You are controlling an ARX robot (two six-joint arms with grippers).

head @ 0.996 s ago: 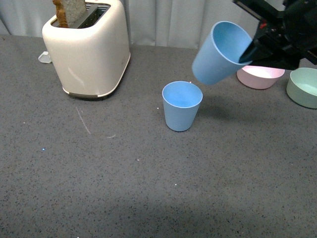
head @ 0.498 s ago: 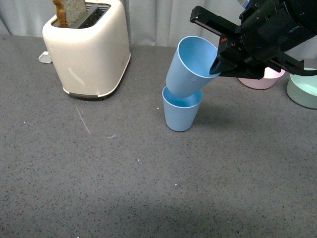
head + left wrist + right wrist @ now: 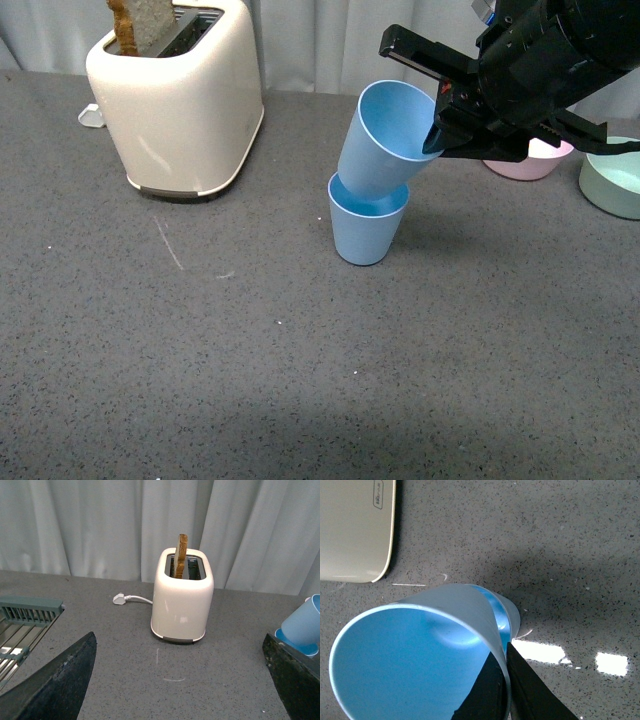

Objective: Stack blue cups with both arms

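Note:
One blue cup (image 3: 366, 228) stands upright on the grey table, right of the toaster. My right gripper (image 3: 437, 132) is shut on the rim of the second blue cup (image 3: 385, 140), holding it tilted with its base resting in the standing cup's mouth. In the right wrist view the held cup (image 3: 415, 655) fills the lower left of the frame, its wall pinched between the black fingers (image 3: 520, 685), with the lower cup (image 3: 510, 617) behind it. My left gripper (image 3: 180, 680) is open and empty, far from the cups; both cups (image 3: 302, 627) show at that view's edge.
A cream toaster (image 3: 178, 95) with a slice of toast stands at the back left. A pink bowl (image 3: 525, 158) and a green bowl (image 3: 612, 178) sit at the back right, behind my right arm. A dish rack (image 3: 22, 625) shows in the left wrist view.
My right gripper carried the tilted cup left and down, from the air right of the standing cup until its base sits in that cup's mouth. In the last half second it barely moved.

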